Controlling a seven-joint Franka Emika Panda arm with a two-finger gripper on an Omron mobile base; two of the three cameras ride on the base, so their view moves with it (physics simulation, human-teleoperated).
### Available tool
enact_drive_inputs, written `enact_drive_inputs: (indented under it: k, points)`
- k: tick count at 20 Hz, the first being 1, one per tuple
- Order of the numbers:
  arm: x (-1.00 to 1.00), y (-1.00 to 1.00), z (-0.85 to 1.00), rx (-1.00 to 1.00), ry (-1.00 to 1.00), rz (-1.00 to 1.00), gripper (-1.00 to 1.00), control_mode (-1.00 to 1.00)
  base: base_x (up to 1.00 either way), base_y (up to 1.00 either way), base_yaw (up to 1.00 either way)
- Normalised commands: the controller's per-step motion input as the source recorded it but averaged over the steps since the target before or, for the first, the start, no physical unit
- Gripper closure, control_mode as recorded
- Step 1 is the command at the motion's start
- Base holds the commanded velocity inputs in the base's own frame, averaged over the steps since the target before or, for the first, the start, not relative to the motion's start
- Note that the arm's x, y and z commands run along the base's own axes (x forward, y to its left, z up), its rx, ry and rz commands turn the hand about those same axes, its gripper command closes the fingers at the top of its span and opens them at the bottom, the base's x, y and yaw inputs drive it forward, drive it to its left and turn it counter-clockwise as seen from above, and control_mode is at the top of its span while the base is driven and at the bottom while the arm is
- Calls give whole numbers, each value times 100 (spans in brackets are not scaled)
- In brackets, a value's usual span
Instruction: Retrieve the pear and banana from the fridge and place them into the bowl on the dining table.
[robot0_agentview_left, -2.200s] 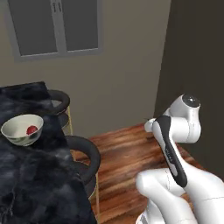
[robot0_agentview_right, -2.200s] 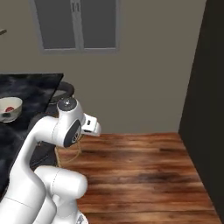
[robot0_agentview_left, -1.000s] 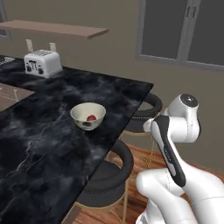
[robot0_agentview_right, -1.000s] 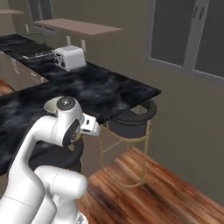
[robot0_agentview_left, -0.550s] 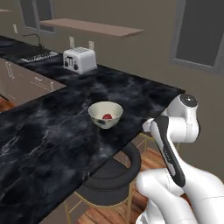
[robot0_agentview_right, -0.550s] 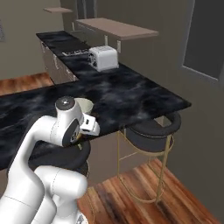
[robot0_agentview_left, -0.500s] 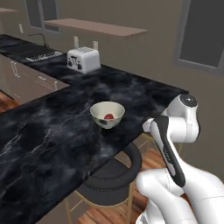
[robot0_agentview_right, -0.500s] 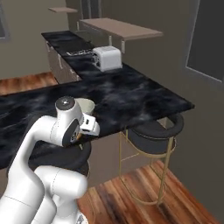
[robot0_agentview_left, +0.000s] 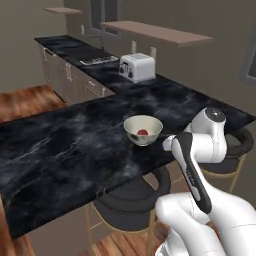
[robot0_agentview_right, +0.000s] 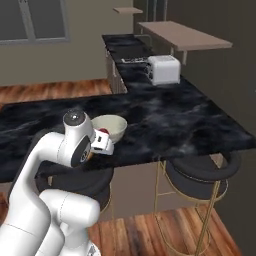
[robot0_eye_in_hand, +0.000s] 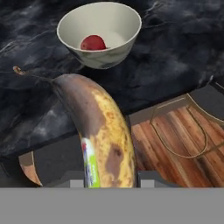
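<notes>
My gripper (robot0_eye_in_hand: 109, 177) is shut on the banana (robot0_eye_in_hand: 103, 131), a yellow fruit with brown patches and a green sticker that points up and away from the fingertips. Beyond its stem stands the cream-white bowl (robot0_eye_in_hand: 107, 57) on the dining table (robot0_eye_in_hand: 175, 48), with the pear (robot0_eye_in_hand: 92, 43) showing as a small red fruit inside. The banana hangs over the table's near edge, short of the bowl. In the base views the bowl (robot0_agentview_left: 150, 135) (robot0_agentview_right: 117, 127) sits near the table's edge, just ahead of my folded arm.
Black round stools (robot0_agentview_left: 130, 192) (robot0_agentview_right: 200, 172) with thin gold legs stand under the table's edge, over wooden floor. A white toaster (robot0_agentview_left: 137, 67) (robot0_agentview_right: 164, 69) stands on the far counter, below a wall shelf (robot0_agentview_left: 155, 32). The marble top (robot0_agentview_left: 60, 150) stretches off to the left.
The whole scene has shifted as the base drove and turned: table and bowl now lie closer and more centred before the arm. The arm keeps its folded pose.
</notes>
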Motion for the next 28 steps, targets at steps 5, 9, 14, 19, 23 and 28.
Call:
enact_drive_inputs:
  k: [5,9,14,19,23,28]
  points:
    - [0,0,0,0,0,0,100,100,46,-100,39]
    - [0,0,0,0,0,0,100,100,27,-100,35]
    - [0,0,0,0,0,0,100,100,26,-100,31]
    - [0,0,0,0,0,0,100,100,31,-85,23]
    - [0,0,0,0,0,0,100,100,61,11,2]
    - [0,0,0,0,0,0,100,100,36,33,0]
